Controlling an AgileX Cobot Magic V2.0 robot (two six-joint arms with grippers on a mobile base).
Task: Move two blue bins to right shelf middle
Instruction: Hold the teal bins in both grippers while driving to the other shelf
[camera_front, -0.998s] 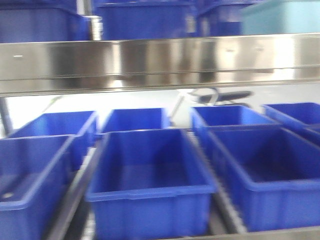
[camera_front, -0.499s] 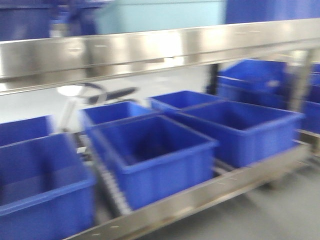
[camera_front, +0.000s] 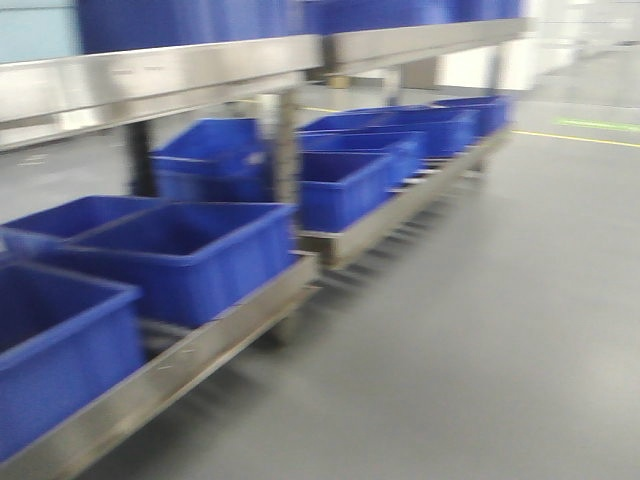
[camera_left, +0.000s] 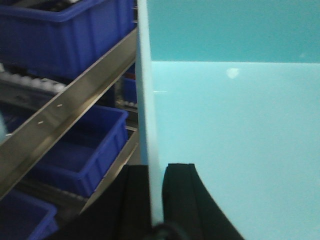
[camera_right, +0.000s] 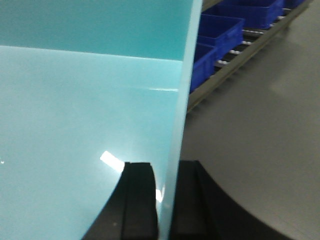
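Observation:
I hold a light blue bin between both arms. In the left wrist view my left gripper (camera_left: 156, 167) is shut on the bin's left wall (camera_left: 146, 100), one black finger on each side; the bin's inside (camera_left: 235, 125) fills the right of the frame. In the right wrist view my right gripper (camera_right: 166, 165) is shut on the bin's right wall (camera_right: 182, 100), with the bin's inside (camera_right: 85, 100) to the left. A pale blue patch at the top left of the front view (camera_front: 35, 30) is another bin. Neither gripper shows in the front view.
A steel shelf rail (camera_front: 150, 75) crosses the upper left. Dark blue bins (camera_front: 190, 245) stand on the lower shelf at left. Another rack with dark blue bins (camera_front: 400, 130) runs on behind. Grey floor (camera_front: 480, 320) with a yellow line (camera_front: 580, 138) lies to the right.
The front view has swung to the right: the shelf and its dark blue bins slid to the left of the frame, and open grey floor now fills the right side.

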